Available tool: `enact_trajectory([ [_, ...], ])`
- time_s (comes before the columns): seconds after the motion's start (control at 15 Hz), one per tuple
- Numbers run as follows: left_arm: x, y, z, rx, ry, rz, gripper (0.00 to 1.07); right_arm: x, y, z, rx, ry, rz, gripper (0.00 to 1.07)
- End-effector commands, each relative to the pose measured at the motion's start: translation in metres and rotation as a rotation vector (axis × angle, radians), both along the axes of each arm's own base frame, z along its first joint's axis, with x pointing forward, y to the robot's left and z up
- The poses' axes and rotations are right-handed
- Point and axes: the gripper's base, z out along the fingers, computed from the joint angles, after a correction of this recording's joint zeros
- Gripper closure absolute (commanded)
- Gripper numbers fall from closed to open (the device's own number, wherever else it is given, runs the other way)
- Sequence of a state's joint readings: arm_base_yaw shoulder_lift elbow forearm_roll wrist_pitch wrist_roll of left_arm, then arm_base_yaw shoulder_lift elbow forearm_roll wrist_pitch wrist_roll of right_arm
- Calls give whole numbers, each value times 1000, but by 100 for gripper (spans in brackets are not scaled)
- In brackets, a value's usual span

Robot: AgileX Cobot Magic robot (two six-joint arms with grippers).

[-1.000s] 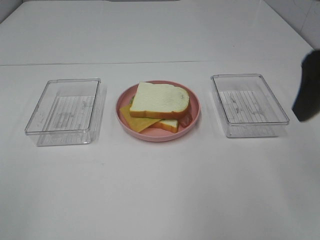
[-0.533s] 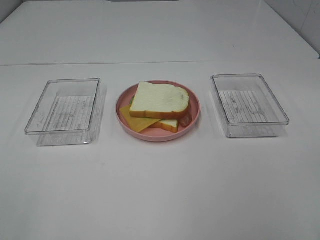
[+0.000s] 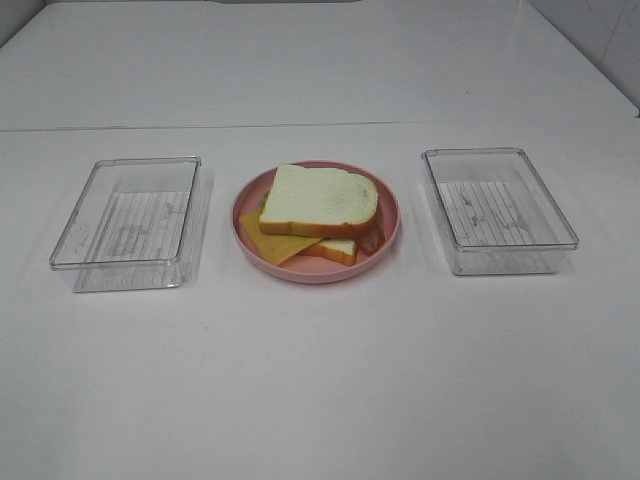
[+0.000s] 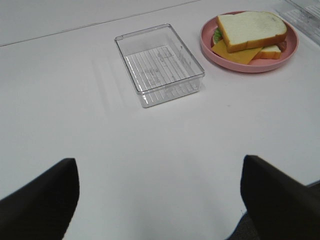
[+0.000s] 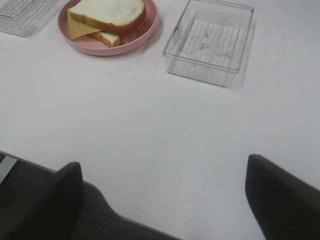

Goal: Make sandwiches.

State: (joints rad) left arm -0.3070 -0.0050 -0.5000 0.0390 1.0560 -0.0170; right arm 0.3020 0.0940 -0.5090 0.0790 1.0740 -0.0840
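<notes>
So the white table (image 3: 320, 380) takes up pretty much everything, with two clear trays on it, one on the left (image 3: 127, 222) and one on the right (image 3: 498, 208). Between them sits the pink plate (image 3: 385, 235) with the sandwich (image 3: 320, 200) stacked on it, a cheese corner (image 3: 272, 246) poking out. The left gripper (image 4: 160, 200) and right gripper (image 5: 162, 197) both hang spread wide with nothing in them, well back from the sandwich, near the table's front edge.
</notes>
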Motion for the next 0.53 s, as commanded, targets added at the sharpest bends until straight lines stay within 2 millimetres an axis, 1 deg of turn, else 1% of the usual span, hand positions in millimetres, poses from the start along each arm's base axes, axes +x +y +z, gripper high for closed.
enact_trajectory([
  [0.07,-1,0,0,-10,-17,-11,23,-1,0,0,-2,-21,7,25],
  [0.53,-1,0,0,-10,-17,-11,23,-1,0,0,-2,-21,7,25],
])
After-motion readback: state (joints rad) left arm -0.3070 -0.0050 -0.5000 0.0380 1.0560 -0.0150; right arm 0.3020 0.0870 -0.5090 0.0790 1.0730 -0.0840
